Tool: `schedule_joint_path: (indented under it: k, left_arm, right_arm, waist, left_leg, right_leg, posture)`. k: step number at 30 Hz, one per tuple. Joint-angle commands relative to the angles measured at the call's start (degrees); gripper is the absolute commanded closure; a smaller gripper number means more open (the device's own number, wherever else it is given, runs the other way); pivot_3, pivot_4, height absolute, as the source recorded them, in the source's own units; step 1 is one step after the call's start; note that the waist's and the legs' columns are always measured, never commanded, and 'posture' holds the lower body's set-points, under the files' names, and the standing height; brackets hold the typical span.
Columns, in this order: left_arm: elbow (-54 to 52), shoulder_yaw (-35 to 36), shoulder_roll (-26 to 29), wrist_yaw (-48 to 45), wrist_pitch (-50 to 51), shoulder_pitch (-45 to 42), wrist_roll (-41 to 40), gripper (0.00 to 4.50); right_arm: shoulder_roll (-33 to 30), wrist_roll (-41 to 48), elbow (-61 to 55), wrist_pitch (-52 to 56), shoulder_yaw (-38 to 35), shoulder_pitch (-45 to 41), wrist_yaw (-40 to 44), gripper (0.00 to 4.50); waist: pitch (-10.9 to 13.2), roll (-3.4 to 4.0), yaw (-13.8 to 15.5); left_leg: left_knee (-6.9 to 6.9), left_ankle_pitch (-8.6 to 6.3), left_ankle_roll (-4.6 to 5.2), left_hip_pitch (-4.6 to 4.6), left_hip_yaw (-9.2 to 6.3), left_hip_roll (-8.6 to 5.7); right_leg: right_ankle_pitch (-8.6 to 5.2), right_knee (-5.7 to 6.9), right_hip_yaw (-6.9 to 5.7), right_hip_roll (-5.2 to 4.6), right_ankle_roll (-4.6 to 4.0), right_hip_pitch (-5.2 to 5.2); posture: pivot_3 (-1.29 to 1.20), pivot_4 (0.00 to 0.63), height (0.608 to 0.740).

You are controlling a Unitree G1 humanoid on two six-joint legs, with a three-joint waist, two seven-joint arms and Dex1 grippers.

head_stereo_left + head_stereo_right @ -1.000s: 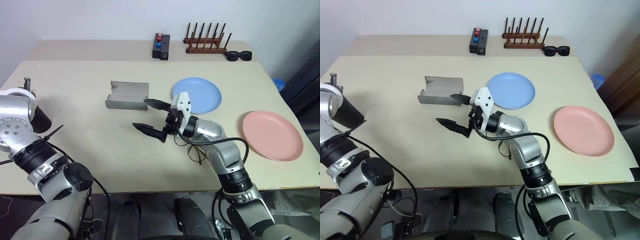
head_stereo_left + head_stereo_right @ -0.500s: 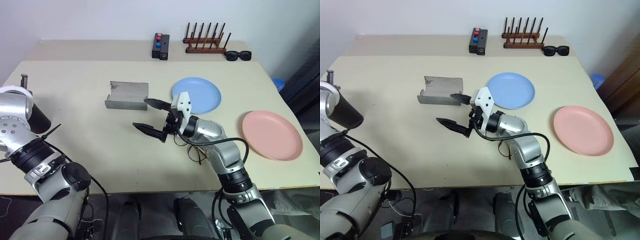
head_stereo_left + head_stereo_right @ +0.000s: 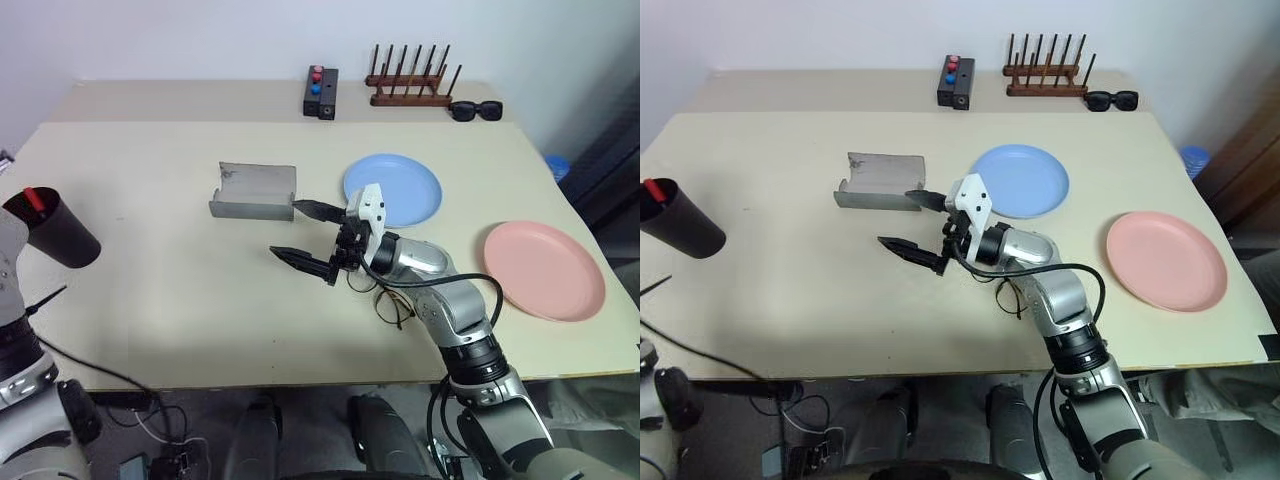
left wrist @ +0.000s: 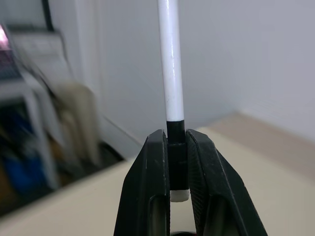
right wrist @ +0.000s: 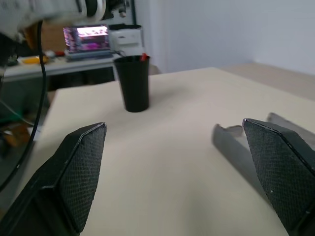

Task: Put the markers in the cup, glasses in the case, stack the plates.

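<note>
A: At the far left edge of the table (image 3: 150,300) stands the cup (image 3: 55,228), upright and alone, with a red-tipped marker (image 3: 33,197) poking out at its rim. Why does that one count as done?

B: Its red end shows above the rim, so I judge one of the two markers is in. The other, the white marker (image 4: 171,64), is pinched by its black cap in the left gripper (image 4: 177,164), jaws narrow around it, barrel pointing away from the wrist. Held by the cap like that, the long body can go down into the cup first.

A: And toward the middle?

B: The case (image 3: 254,190) lies open near the table's centre, hollow side up, ready to take something. Just beside it hovers the right gripper (image 3: 308,236), fingers spread wide and holding nothing, aimed sideways toward the left.

A: Where are the glasses?

B: The glasses (image 3: 393,306) lie on the table under the right forearm, partly hidden by it, not yet in the case.

A: Plates?

B: The blue plate (image 3: 393,190) sits past the gripper, the pink plate (image 3: 545,270) well apart at the right edge. Not stacked yet.
</note>
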Motion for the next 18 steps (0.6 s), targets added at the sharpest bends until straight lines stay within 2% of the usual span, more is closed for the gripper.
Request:
schedule_joint_path:
  k: [1, 8, 18]
  left_arm:
    - [-1.13, -1.42, 1.50, -3.75, -3.12, 2.45, 6.67, 4.27]
    - [1.03, -1.07, -4.00, -8.61, -6.98, 2.55, 9.79, 4.27]
    - [0.47, -0.66, -9.08, -10.21, -7.55, 3.26, 15.27, 4.27]
  right_arm:
    - [-0.83, 2.97, -1.93, 1.41, -2.04, -1.38, 1.29, 0.00]
    - [-1.01, 2.89, -1.96, 0.66, -1.73, -1.52, 1.55, 0.00]
    - [-0.41, 3.30, -2.22, -0.13, -1.92, -1.49, 1.08, 0.00]
  waist:
    - [-0.01, -0.02, 0.04]
    - [-0.01, -0.03, -0.05]
    - [-0.01, -0.03, -0.11]
  left_leg:
    - [0.00, 0.00, -0.01, -0.01, 0.01, 0.00]
    - [-0.06, 0.00, -0.01, -0.02, 0.04, 0.00]
    - [-0.05, 0.01, 0.01, -0.03, 0.04, 0.00]
  right_leg:
    - [0.01, -0.03, 0.00, -0.03, -0.03, 0.01]
    - [0.03, -0.08, -0.01, -0.06, -0.07, -0.03]
    - [0.04, -0.05, -0.01, -0.04, -0.04, -0.04]
  posture:
    - [0.00, 0.150, 0.740]
    - [0.00, 0.150, 0.740]
    - [0.00, 0.150, 0.740]
